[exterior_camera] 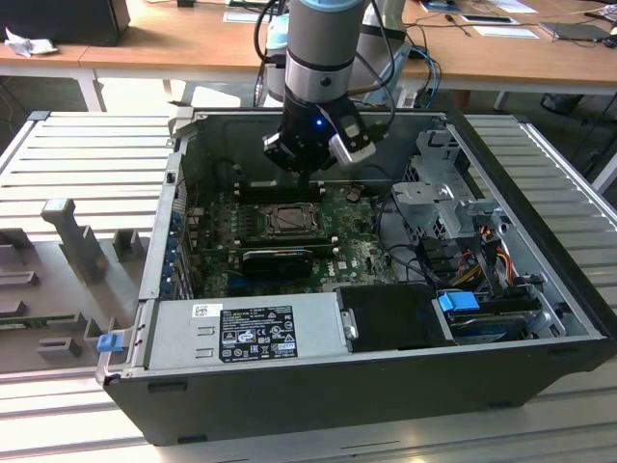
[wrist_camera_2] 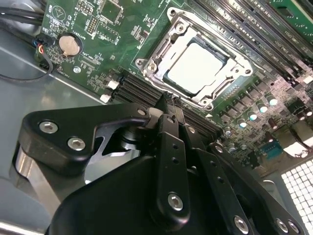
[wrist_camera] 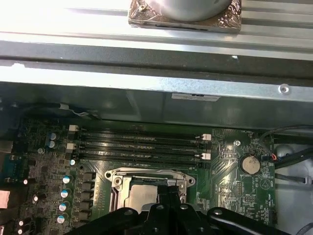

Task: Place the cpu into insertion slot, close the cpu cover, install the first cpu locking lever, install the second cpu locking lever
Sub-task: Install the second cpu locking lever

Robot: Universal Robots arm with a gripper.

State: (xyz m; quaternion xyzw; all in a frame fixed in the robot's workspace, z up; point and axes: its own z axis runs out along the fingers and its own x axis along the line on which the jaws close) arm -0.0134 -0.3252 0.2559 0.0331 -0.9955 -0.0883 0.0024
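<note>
Above the insertion slot (wrist_camera_2: pixel 195 66), cpu (wrist_camera_2: pixel 198 67) seated under cpu cover (wrist_camera_2: pixel 230 81), gripper (wrist_camera_2: pixel 168 110) hangs pinched shut, empty; a careless descent risks scraping the cover.

Silvery-grey cpu (wrist_camera_2: pixel 199 67); green circuit board (wrist_camera_2: pixel 93 34).

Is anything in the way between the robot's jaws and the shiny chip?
Nothing visible is. In the second wrist view the gripper hangs above the edge of the insertion slot. The cpu already lies in it, showing through the cpu cover, with bare space between them.
</note>
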